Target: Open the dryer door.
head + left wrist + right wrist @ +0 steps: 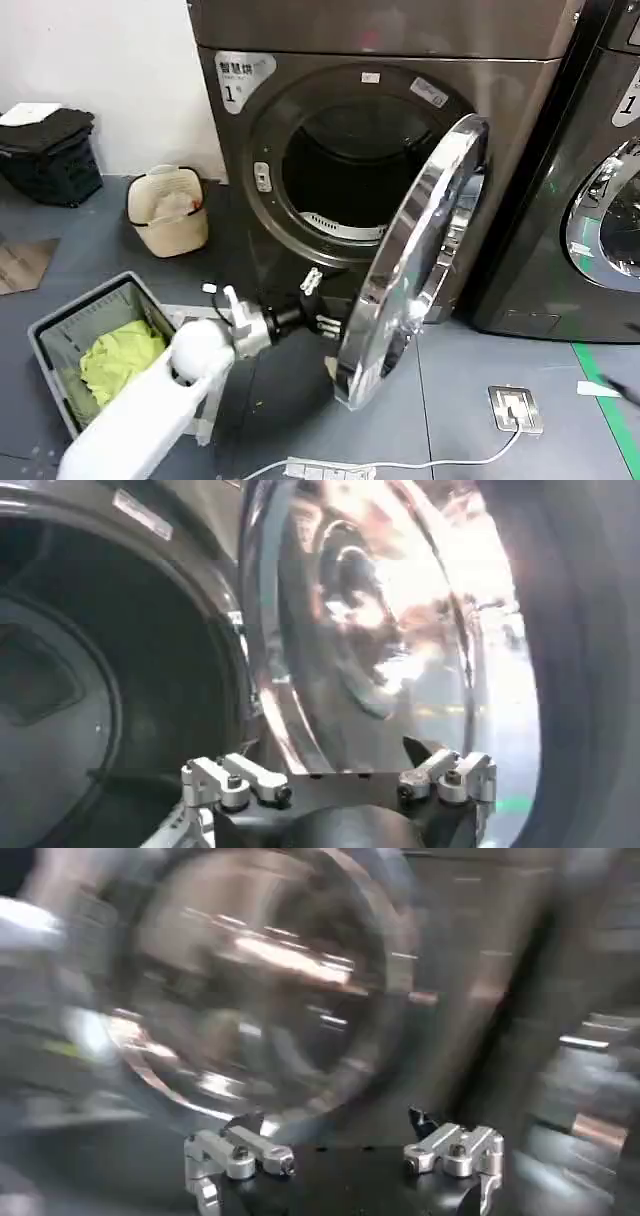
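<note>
The left gripper [318, 300] has its jaws spread wide on nothing, close beside the lower rim of the dryer door [415, 265]; the right gripper [345, 1138] is likewise spread and empty. The door stands swung well out from the drum opening. It looks heavy, rigid and slick chrome, so its rim edge seems the best hold. Left of the dryer, a grey basket [60, 325] holds yellow-green cloth [118, 358].

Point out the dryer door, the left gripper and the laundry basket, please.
dryer door [425, 240]: head view, on its chrome rim.
left gripper [318, 305]: head view, at its tip.
laundry basket [75, 315]: head view, on its rim.
</note>
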Motion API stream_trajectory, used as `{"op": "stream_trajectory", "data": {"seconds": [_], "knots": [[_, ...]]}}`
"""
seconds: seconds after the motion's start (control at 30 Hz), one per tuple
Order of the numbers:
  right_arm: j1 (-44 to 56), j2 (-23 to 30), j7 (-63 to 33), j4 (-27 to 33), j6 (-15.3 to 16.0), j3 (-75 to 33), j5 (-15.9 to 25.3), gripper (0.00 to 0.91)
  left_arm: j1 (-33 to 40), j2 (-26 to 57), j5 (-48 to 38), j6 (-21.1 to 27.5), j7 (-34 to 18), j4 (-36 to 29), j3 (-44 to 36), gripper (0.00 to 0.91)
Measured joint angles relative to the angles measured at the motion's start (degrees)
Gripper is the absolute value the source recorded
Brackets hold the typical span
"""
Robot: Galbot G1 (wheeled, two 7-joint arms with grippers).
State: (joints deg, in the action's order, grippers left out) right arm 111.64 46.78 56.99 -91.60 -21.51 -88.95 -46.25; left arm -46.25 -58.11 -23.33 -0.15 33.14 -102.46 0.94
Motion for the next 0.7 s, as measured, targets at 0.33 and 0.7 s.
{"op": "stream_trajectory", "data": {"seconds": [0.33,0.7], "knots": [[3.2,6.7,-22.8,8.9,2.2,-12.1,8.7,0.907,3.2,-3.9,1.1,-0.4,-1.2,2.4,-4.8,0.907],[4.2,8.1,-49.7,21.5,16.7,-22.4,18.7,0.907,6.1,-8.7,2.6,-0.8,-2.2,6.0,-8.2,0.907]]}}
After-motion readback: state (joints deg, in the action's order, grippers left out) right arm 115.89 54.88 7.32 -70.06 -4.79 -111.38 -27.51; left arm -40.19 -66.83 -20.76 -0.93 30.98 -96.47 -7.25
